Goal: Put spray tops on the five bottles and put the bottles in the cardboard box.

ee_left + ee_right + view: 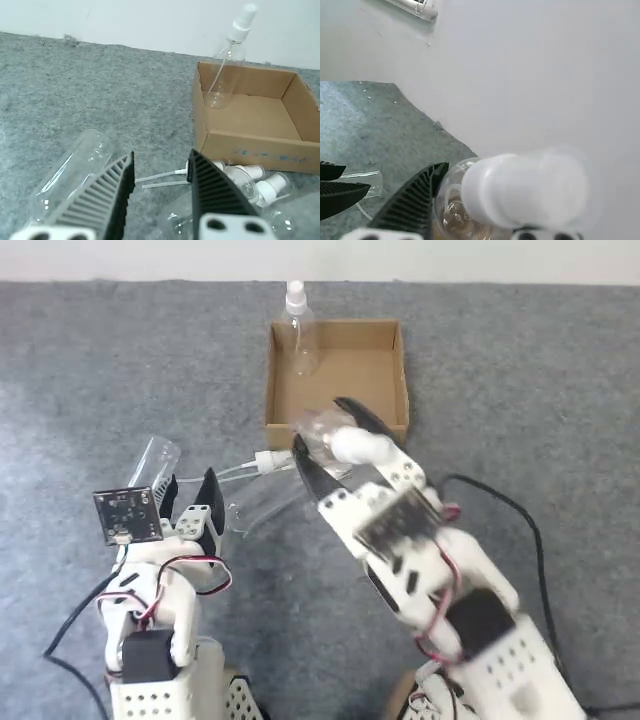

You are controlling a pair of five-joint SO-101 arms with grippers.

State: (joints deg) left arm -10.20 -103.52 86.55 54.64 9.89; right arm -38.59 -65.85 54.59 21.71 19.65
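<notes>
High view: right gripper (335, 448) clamped on a capped bottle (320, 430), judged light, slick and thin-walled, best held just below its cap; left gripper (188, 484) with jaws apart.

On the gray table (520, 390) the cardboard box (350, 375) stood open near the far edge. In its far left corner an upright bottle (303, 340) stood with a white spray top on it. The right claw (318, 423) was above the near wall of the box and gripped a capped bottle (335, 437) between its black fingers. The left claw (189, 478) was low over the table, its fingers spread apart. Just beside it was a lying bottle (155, 458). Between the two arms were a loose spray top (268, 461) and a second lying bottle (262, 508).
</notes>
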